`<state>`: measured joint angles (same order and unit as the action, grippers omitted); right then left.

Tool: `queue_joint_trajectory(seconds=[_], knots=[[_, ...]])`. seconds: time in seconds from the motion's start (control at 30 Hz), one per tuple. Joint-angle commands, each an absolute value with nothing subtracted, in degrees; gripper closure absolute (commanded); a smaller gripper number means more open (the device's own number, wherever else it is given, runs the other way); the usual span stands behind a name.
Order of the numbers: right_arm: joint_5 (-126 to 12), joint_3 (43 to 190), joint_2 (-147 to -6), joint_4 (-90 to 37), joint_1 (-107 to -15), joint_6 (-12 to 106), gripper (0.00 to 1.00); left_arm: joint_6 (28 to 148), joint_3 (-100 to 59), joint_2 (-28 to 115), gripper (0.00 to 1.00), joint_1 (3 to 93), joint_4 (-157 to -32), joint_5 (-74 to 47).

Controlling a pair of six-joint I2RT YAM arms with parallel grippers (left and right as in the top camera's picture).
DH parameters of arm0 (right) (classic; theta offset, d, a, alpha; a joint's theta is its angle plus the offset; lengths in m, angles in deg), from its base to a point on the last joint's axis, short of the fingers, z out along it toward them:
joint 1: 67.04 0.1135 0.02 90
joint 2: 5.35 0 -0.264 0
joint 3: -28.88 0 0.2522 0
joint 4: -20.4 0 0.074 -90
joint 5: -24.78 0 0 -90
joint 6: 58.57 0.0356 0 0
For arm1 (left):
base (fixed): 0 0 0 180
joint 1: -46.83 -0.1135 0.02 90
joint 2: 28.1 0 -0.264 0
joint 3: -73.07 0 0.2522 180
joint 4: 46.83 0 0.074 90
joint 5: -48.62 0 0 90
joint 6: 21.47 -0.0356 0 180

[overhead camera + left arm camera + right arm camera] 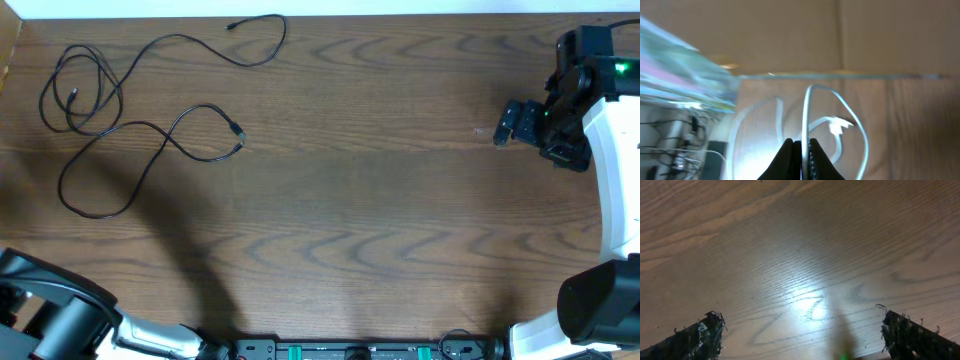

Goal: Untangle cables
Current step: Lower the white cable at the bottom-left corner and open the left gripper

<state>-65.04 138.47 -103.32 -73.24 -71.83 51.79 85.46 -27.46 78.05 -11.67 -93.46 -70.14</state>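
Black cables (150, 45) lie in loose overlapping loops at the table's far left, one plug end (232, 25) near the back edge and another (237, 132) further in. A white cable (805, 115) shows only in the left wrist view. It loops over the wood with its white plug (839, 125) lying to the right, and my left gripper (802, 150) is shut on a strand of it. In the overhead view the left arm (60, 305) shows, at the bottom left corner. My right gripper (503, 127) hovers open at the far right, nothing between its fingers (705, 332).
The wooden table (380, 200) ends at an edge (840, 76) just beyond the white cable, with a tan surface past it. Blurred clutter and wires (675, 140) sit to the left of that view. The right arm's base (600, 300) stands at the bottom right.
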Motion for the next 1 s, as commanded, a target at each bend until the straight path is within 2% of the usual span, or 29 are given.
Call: queue_joint_trajectory(seconds=[0.0, 0.23, 0.5, 0.77, 0.97], knots=[[-65.8, 139.3, -103.1, -73.3, -71.9, 51.5, 0.01, 86.1, -27.2, 78.9, 0.92, -11.8, -93.4, -58.2], [-65.8, 139.3, -103.1, -73.3, -71.9, 51.5, 0.01, 73.5, -27.2, 78.9, 0.92, -11.0, -89.9, -34.5], [-65.8, 139.3, -103.1, -73.3, -71.9, 51.5, 0.01, 70.2, -28.7, 78.7, 0.92, -9.1, -89.5, -32.8], [-65.8, 139.3, -103.1, -73.3, -71.9, 51.5, 0.01, 72.3, -33.8, 76.3, 0.92, -8.7, -88.3, -33.0], [-65.8, 139.3, -103.1, -73.3, -71.9, 51.5, 0.01, 72.2, -33.5, 78.9, 0.92, -8.7, -92.5, -32.6]])
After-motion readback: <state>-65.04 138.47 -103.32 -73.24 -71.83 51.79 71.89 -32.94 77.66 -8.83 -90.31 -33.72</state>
